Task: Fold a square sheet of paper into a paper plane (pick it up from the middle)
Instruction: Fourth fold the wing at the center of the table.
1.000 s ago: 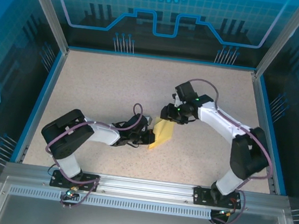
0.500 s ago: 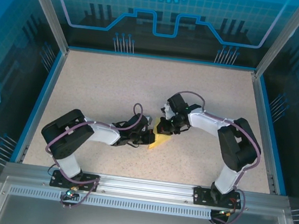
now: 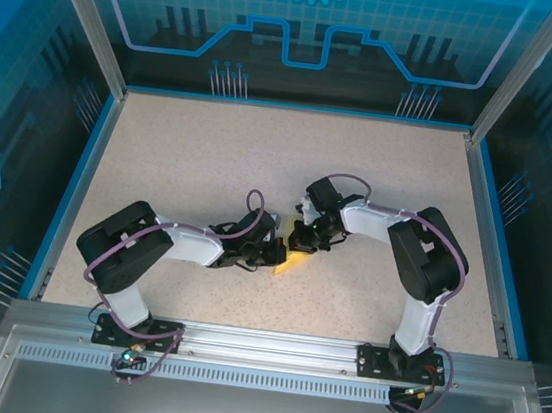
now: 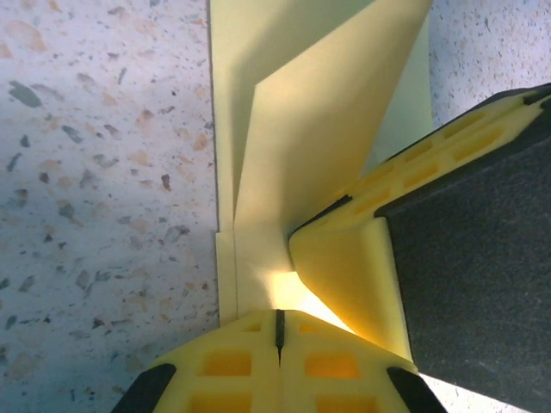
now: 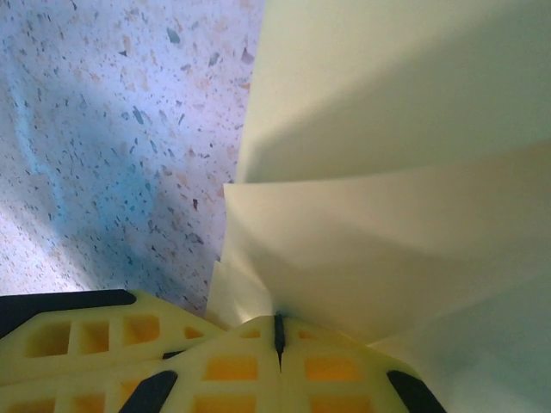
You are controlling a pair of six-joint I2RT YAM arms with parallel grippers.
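Paper sheet [image 3: 294, 261], yellow and partly folded, lies just below the centre of the overhead frame on a speckled table [image 3: 191, 156]. Your left gripper [image 4: 277, 320] is clenched on its edge at the bottom of the left wrist frame. Your right gripper [image 5: 277, 325] pinches layered flaps that fan toward the upper right. This looks like mid-fold, with a crease being set. Your next move probably calls for pressing the fold flat while one grip keeps the layers aligned.

2 arms [image 3: 186, 244] [image 3: 399, 232], 1 yellow paper sheet [image 3: 295, 262] w/ folds, 1 table [image 3: 193, 146].
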